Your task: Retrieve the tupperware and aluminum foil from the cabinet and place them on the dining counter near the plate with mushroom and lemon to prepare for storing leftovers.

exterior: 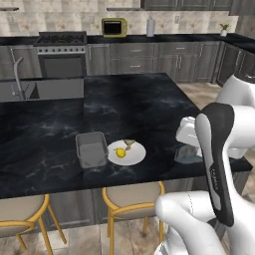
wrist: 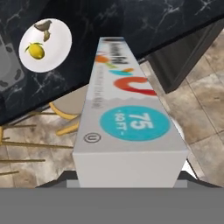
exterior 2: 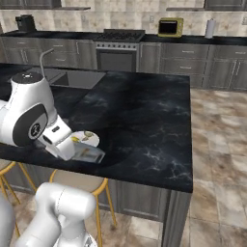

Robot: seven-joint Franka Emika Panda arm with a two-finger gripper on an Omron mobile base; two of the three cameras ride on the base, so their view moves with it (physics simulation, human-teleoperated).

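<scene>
**A:** Going left to right from my left base camera, what do you have on the tabletop?

**B:** Furthest left of the group is the tupperware, upright, near the front edge. Its right wall sits just beside the plate, maybe touching the rim; I can't tell. On the plate, the lemon is on the left half and the mushroom is toward the back edge. Two stools are tucked under the front edge below them.

**A:** And right of the plate?

**B:** My pincer hangs over the tabletop's right front corner, grasping the aluminum foil. I see just a pale end of it poking out under the white hand.

**A:** Does the hand camera confirm that?

**B:** Yes. The aluminum foil carton runs straight out from the camera, with its near end clamped between the jaws. It has red, blue and yellow print and a teal circle on top. It is held in the air, its far end over the tabletop edge and its near part over a stool and the tiled floor. The plate lies to the upper left of it there, well apart.
</scene>
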